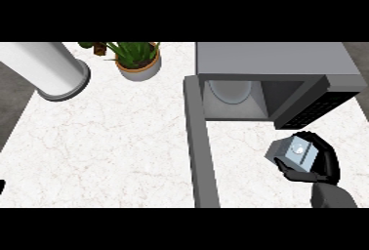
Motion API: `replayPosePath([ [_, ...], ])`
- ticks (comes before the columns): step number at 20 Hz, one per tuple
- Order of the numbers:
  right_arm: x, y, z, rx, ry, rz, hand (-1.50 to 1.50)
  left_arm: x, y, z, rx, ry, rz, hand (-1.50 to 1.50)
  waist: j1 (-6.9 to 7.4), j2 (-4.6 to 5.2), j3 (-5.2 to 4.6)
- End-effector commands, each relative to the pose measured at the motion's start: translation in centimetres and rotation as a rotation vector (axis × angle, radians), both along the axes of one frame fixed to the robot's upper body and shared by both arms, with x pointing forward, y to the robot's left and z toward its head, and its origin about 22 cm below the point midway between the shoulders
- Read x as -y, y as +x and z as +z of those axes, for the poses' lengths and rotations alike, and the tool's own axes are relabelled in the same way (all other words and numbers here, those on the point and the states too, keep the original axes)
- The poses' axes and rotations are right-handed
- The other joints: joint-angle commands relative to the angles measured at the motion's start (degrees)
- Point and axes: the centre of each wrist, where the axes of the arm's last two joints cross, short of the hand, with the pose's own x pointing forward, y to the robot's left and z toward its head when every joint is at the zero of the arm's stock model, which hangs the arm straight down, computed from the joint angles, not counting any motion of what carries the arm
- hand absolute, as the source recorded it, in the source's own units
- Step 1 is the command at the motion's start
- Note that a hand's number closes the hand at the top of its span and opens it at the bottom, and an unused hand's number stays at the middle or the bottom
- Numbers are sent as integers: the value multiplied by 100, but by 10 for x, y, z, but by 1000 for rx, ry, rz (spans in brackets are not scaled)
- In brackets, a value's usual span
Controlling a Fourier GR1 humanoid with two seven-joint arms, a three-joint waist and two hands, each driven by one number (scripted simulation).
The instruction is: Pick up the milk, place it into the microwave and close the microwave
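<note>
Right robot hand (326,162) curled round milk (294,151), in front of open microwave (274,58). Transport step. Next: carry into cavity, release, swing door (200,146) shut.

Pale veined counter (108,146), perhaps grey floor (14,93)

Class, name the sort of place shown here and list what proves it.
Most likely a kitchen: an open grey microwave stands on a white marbled counter, and the black right hand holds a small grey milk carton near it.
</note>
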Motion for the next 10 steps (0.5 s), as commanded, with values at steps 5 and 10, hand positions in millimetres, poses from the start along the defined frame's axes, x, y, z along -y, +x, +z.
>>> replayPosePath([
  [5, -23, 16, 27, 66, 36, 144, 150, 2, 3, 3, 7, -17, -2, -150, -38, -10, -4],
  [10, -50, 4, 60, 108, 78, 209, 150, -10, -11, -13, -2, -14, 7, -150, -74, -34, -11],
])
